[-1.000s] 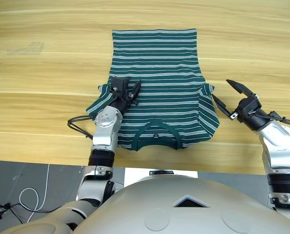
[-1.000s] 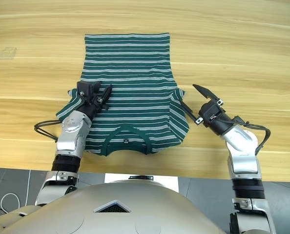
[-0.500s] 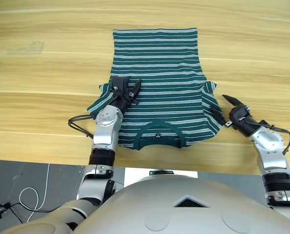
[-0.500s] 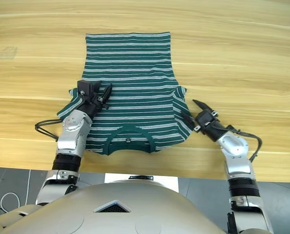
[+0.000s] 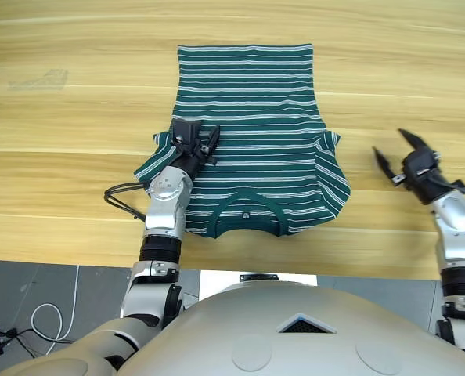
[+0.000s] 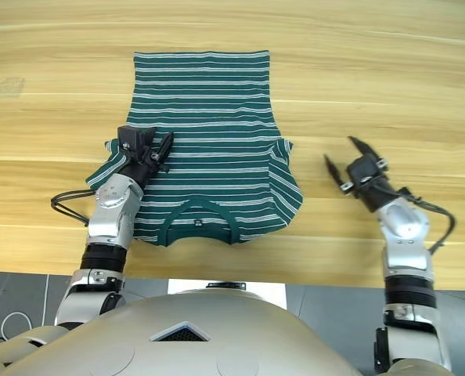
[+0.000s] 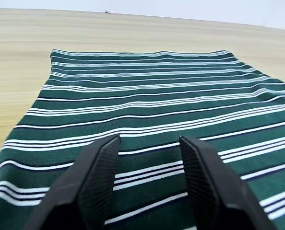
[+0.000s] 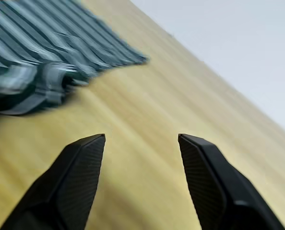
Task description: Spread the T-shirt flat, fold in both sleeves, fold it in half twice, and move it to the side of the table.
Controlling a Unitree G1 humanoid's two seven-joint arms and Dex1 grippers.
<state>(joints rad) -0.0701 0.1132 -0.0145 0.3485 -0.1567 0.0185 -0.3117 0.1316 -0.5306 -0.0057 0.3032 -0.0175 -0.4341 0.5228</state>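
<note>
Looking down from the head camera, the left eye view shows a dark green short-sleeved T-shirt with thin white horizontal stripes [image 5: 252, 102] lying on a pale wood-grain desk [image 5: 68, 47]. The garment lies face up. Its straight hem is toward the far edge and its ribbed green collar toward the robot. The body lies mostly smooth. The sleeve on the robot's left sticks out flat past the side seam, and the sleeve on the right is bunched against the shoulder. The left tool [image 5: 197, 135] rests on the fabric at the left shoulder, inside the sleeve seam, with its two black fingers parted and nothing between them. The right tool [image 5: 395, 149] is over bare wood, well apart from the right sleeve, its fingers spread and unloaded. A black cable loop [image 5: 121, 200] lies beside the left forearm.

The right eye view gives the same layout; the T-shirt sits near the robot's edge of the desk.

The left wrist view shows the left tool's two ridged black fingers [image 7: 97, 182] spread low over striped cloth, which runs away from them to the hem and the bare desk beyond.

The right wrist view shows the right tool's fingers [image 8: 80, 177] held wide over the wood, with the rumpled sleeve edge of the T-shirt [image 8: 37, 62] off to one side, not touching them.
</note>
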